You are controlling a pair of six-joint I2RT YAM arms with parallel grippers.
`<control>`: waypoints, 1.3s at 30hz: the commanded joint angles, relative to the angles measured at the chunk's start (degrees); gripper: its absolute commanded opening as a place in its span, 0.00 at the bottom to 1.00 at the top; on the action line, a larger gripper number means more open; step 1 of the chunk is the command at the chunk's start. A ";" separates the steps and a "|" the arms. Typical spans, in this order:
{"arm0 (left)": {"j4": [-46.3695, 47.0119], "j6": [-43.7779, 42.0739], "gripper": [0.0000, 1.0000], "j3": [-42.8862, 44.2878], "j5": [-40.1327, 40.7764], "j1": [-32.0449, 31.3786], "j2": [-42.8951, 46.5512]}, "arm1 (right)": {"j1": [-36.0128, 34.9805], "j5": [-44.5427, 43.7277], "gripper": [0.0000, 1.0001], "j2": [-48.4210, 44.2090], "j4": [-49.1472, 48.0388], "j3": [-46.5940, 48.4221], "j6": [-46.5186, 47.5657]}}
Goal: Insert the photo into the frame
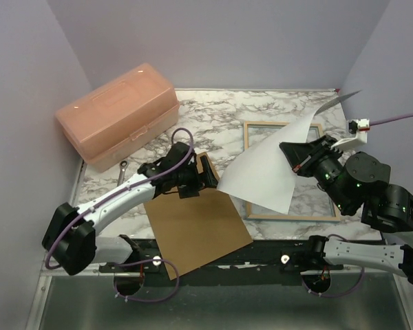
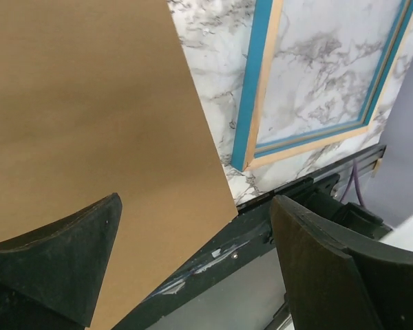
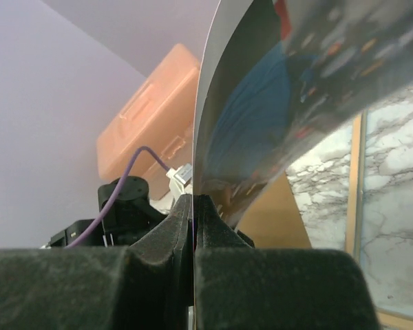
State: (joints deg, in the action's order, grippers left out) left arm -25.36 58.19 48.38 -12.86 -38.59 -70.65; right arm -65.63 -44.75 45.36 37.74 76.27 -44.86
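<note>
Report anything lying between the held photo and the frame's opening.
Nothing visible. The right hand pinches the photo above the frame, whose opening shows only bare tabletop where visible. The brown board lies beside the frame, not over it.

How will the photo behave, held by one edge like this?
Probably floppy: the photo bows and curls away from the right gripper, which pinches one edge. Likely light, since that narrow pinch alone carries it. Its curled free end may catch on the frame when lowered.
</note>
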 commanded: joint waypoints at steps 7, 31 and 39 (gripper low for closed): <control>3.39 0.19 0.90 9.73 -1.33 -6.06 -12.26 | -0.02 4.46 0.01 7.53 7.77 4.04 0.46; -17.37 -5.37 0.90 0.40 11.23 -0.14 10.28 | 9.90 54.84 0.00 34.04 -11.61 2.54 6.89; -17.18 -6.46 0.90 -1.59 10.08 1.81 12.65 | 15.24 66.50 0.00 44.19 -16.30 7.88 7.23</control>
State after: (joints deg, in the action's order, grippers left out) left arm -42.50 53.12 46.89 -3.03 -37.93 -58.28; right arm -52.64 12.16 89.34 26.70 80.47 -38.30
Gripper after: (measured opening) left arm 0.901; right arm 0.029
